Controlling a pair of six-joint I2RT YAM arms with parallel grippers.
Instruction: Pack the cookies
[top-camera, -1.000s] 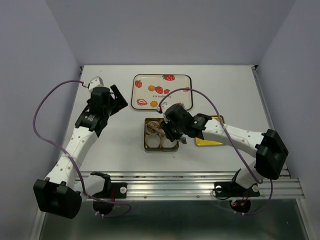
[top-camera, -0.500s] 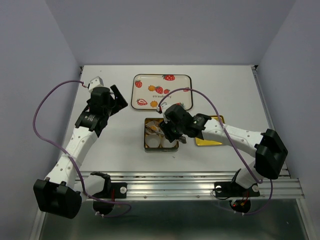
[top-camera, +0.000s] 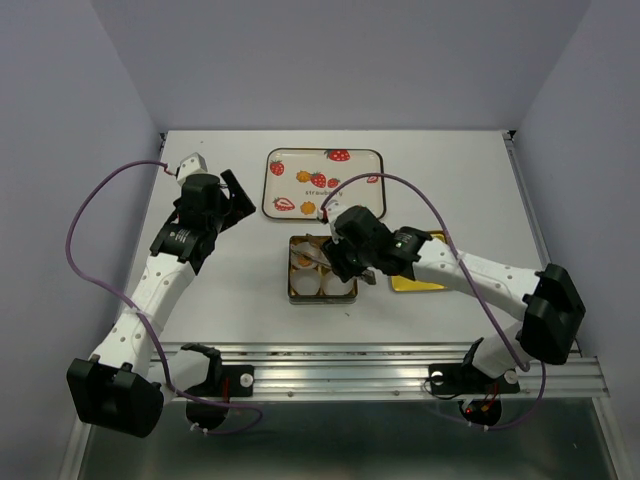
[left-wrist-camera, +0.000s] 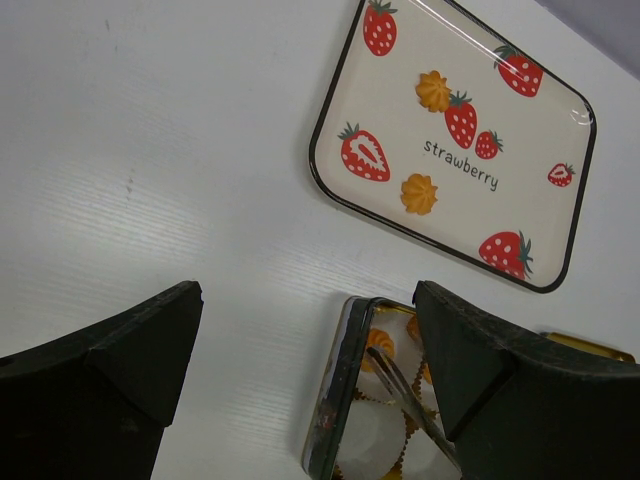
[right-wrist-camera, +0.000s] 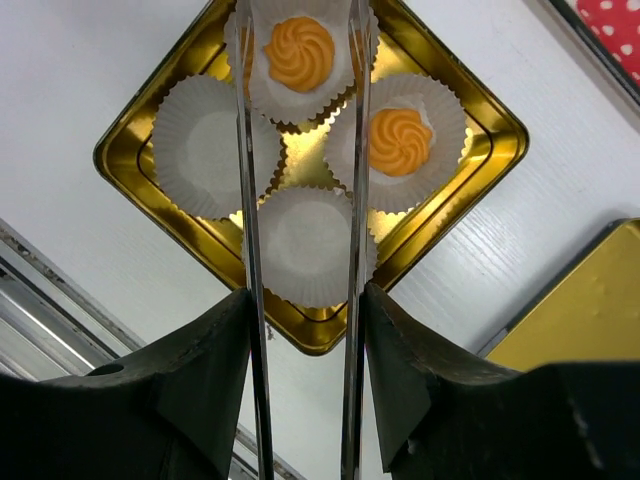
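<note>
The white surface (top-camera: 480, 180) between pale lilac walls (top-camera: 350, 60) carries a gold tin (right-wrist-camera: 125, 152); left gripper (left-wrist-camera: 305, 300) wide open, empty; right gripper (right-wrist-camera: 305, 310) clamps metal tongs (right-wrist-camera: 248, 200) above it

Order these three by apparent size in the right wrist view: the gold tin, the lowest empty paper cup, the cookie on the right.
Largest to smallest:
1. gold tin
2. empty paper cup
3. cookie
All three lie at a similar distance from the camera, so the order looks reliable.
</note>
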